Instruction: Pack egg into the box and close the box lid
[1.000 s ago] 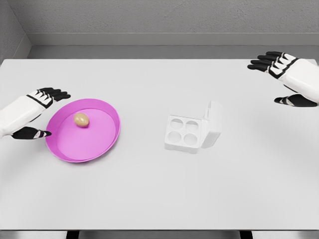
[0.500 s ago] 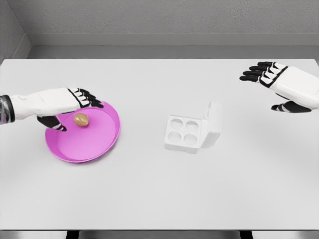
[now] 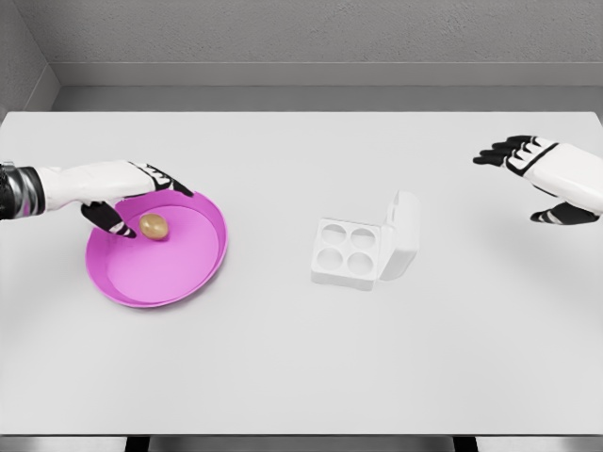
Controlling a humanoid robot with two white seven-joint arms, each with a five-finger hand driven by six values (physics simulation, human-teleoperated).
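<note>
A tan egg (image 3: 154,226) lies in the pink plate (image 3: 188,273) on the left of the table. My left hand (image 3: 141,200) hovers over the plate's far left rim, fingers spread above the egg and thumb low beside it, holding nothing. The white egg box (image 3: 349,252) sits mid-table with several empty cups and its lid (image 3: 403,234) standing open on the right side. My right hand (image 3: 532,174) floats open at the far right, well away from the box.
The white table (image 3: 301,358) stretches wide around both objects. Its front edge runs along the bottom of the view, and a grey wall closes the back.
My left hand reached in over the plate and now sits lower, thumb next to the egg. The right hand drifted right and down slightly. Egg and box stayed put.
</note>
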